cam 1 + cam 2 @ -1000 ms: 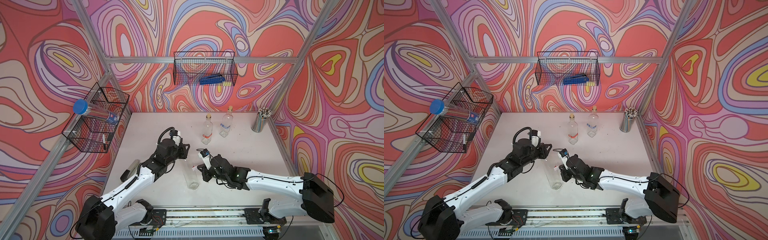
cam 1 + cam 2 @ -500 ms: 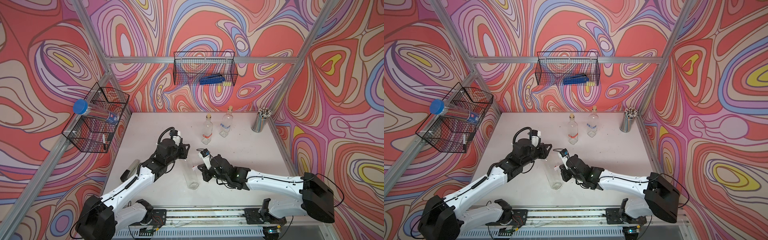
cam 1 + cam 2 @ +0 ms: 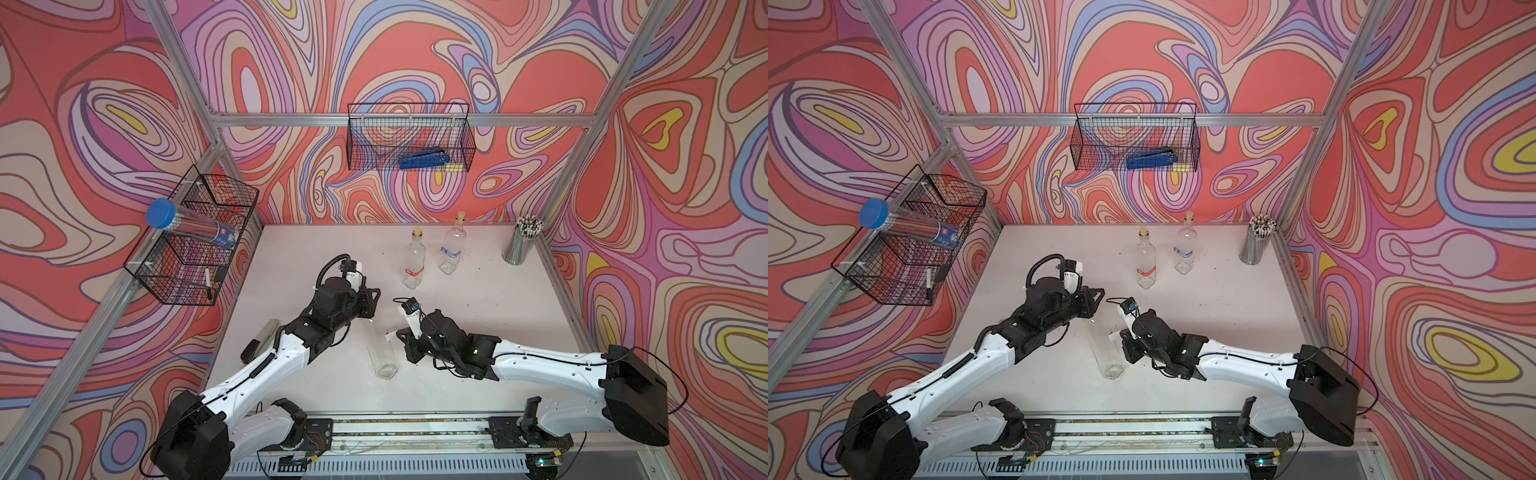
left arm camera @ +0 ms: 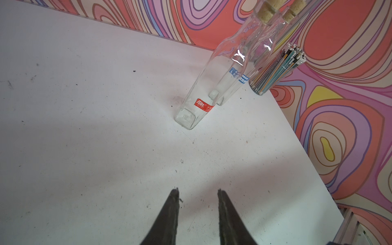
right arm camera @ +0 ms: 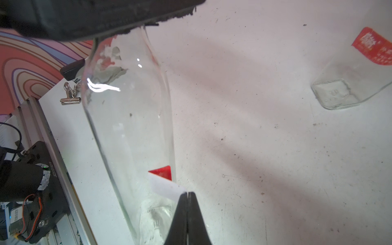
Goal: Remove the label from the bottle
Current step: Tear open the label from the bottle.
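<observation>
Bottle point(image 3: 381, 353) neck hidden under left pincer point(image 3: 371, 316).

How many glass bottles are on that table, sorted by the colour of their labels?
Red label: 2, the front bottle, its label partly peeled off, and the red-labelled back bottle.
Blue label: 1, the blue-labelled back bottle.
Total: 3 bottles.
</observation>
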